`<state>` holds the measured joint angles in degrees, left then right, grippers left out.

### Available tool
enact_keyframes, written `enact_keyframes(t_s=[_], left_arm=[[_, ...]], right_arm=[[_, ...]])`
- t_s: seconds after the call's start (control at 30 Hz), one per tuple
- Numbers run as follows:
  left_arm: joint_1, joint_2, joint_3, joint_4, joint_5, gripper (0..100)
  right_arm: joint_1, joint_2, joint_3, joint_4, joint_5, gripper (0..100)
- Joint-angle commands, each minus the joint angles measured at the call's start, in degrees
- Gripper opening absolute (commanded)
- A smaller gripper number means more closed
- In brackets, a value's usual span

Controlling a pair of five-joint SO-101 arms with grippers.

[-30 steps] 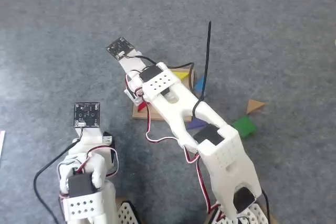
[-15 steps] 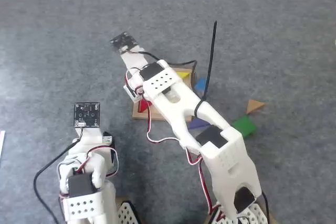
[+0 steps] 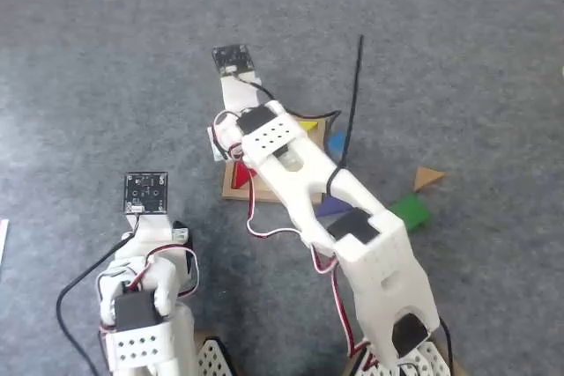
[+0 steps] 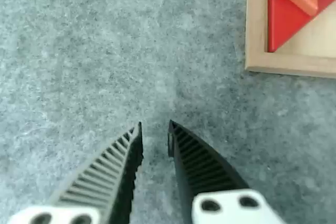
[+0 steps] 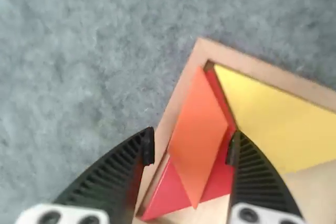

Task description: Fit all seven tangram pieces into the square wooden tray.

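Right hand open over orange piece, tray holding it, red piece, yellow piece

Orange piece seemingly overlaps red piece inside wooden tray.

Right gripper has twisted and pushed farther out over the tray. Its wrist camera board swung across, and the tray corner now lies just ahead of the claw.

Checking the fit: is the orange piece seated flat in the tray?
No: the orange piece lies atop the red piece in the tray, red showing on both sides.
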<state>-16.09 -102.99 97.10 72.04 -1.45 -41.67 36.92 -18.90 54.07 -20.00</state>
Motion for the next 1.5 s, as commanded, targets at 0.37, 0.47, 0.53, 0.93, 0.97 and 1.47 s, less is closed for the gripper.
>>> enact_keyframes(t_s=[0.37, 0.47, 0.53, 0.93, 0.97, 1.47], left_arm=[[0.18, -1.05, -0.66, 0.18, 0.00, 8], [0.18, -1.05, -0.66, 0.18, 0.00, 8], [0.18, -1.05, -0.66, 0.18, 0.00, 8], [0.18, -1.05, -0.66, 0.18, 0.00, 8], [0.18, -1.05, -0.66, 0.18, 0.00, 8], [0.18, -1.05, -0.66, 0.18, 0.00, 8]], right_arm=[[0.13, 2.77, -9.49, 4.26, 13.63, 3.5], [0.13, 2.68, -9.49, 4.35, 17.93, 1.7], [0.13, 2.42, -9.49, 4.35, 22.86, 1.4], [-3.12, -4.53, -9.76, 5.67, 27.69, 4.6], [-3.82, -5.41, -9.76, 4.26, 24.97, 7.9], [-7.34, 3.74, -9.76, -4.62, -1.67, 13.8]])
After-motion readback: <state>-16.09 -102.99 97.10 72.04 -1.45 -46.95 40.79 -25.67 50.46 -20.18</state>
